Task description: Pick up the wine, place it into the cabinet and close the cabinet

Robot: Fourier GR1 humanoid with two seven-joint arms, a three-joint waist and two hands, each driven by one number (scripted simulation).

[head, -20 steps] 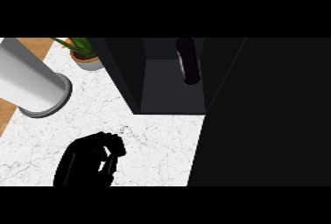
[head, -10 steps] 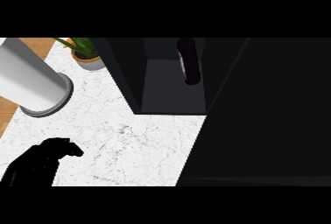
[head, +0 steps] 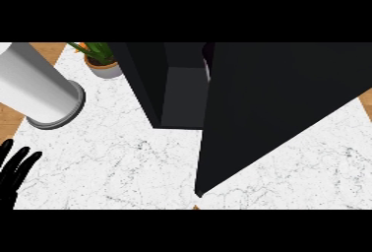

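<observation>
The black cabinet (head: 149,74) stands on the counter at the top middle. Its dark door (head: 283,108) is swung part of the way across the opening, so only part of the grey interior (head: 185,98) shows. Of the dark wine bottle (head: 208,59) only a thin sliver shows inside, at the door's edge. My left hand (head: 15,170) shows at the lower left edge of the head view, open with fingers straight up, touching nothing. My right hand shows nowhere.
A tall white cylinder (head: 40,93) stands at the left on the white marble counter (head: 131,167). A small potted plant (head: 102,59) sits behind it next to the cabinet. The counter runs along the bottom.
The cabinet door has swung left across part of the opening, hiding most of the wine bottle. My left hand has drawn back from the counter's middle to the lower left edge and uncurled.
</observation>
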